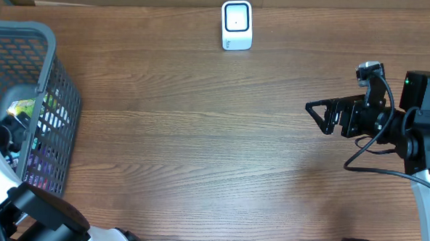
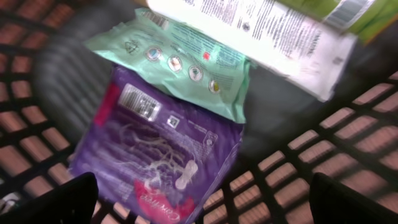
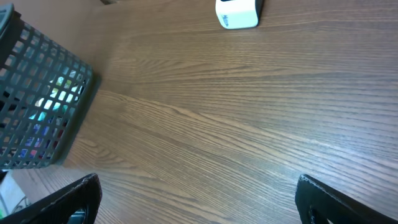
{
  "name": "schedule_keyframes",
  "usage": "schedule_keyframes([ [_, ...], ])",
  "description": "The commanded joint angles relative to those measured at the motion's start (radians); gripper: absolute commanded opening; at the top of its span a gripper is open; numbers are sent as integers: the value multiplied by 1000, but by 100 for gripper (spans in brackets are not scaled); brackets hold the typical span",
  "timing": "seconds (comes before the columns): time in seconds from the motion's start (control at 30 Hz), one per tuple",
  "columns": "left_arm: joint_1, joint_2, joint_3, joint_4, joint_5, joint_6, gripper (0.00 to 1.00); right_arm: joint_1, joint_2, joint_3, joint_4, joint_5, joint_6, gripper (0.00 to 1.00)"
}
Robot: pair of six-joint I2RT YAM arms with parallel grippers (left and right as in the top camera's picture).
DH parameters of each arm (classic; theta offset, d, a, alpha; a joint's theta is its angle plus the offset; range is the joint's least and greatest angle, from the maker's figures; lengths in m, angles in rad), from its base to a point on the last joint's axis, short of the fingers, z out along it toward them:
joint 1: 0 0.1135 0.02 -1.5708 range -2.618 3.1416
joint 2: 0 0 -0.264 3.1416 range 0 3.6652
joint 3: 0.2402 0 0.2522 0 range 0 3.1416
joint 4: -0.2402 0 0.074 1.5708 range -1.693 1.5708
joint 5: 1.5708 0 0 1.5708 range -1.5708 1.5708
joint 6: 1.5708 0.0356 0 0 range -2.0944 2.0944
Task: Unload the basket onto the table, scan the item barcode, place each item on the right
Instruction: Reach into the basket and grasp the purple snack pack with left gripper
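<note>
Fingers (image 2: 59,202) of the left gripper (image 2: 202,202) stand wide apart at the bottom corners of the left wrist view, holding nothing. Between and beyond them a purple pack (image 2: 155,149) lies flat on the floor of the basket (image 2: 348,143), filling the lower left and middle of the frame. A white barcode label (image 2: 140,102) shows near its upper left corner. A mint-green pack (image 2: 180,62) overlaps the purple pack's upper edge. A white pack (image 2: 267,31) with a green pack along its upper side lies slanted across the top of the frame, over the mint-green pack. This view is blurred, so I cannot tell whether the fingertips touch the purple pack.

From overhead, the grey mesh basket (image 1: 53,77) sits at the left edge of the wooden table (image 1: 200,134), coloured packs showing through its wall. A white scanner (image 1: 236,25) stands at the top centre, well apart from the basket.

At the right of the overhead frame the right gripper (image 1: 318,113) points left above bare table, its fingers (image 3: 68,202) spread wide and holding nothing. Its wrist view shows the scanner (image 3: 237,12) at the top and the basket (image 3: 43,106) at the left.
</note>
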Motion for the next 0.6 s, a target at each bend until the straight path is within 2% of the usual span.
schedule_keyframes([
  [0.0,-4,6,-103,43,2,117,100,5,2,25,8,23,0,100],
  [0.2,-4,7,-259,158,2,251,94,5,2,25,8,24,0,100],
  [0.47,-3,7,-404,328,2,259,86,5,2,25,8,23,0,100],
  [0.53,-4,7,-426,356,2,259,81,5,2,25,8,23,0,100],
  [0.57,-4,7,-435,367,3,259,74,5,2,25,8,23,0,100],
])
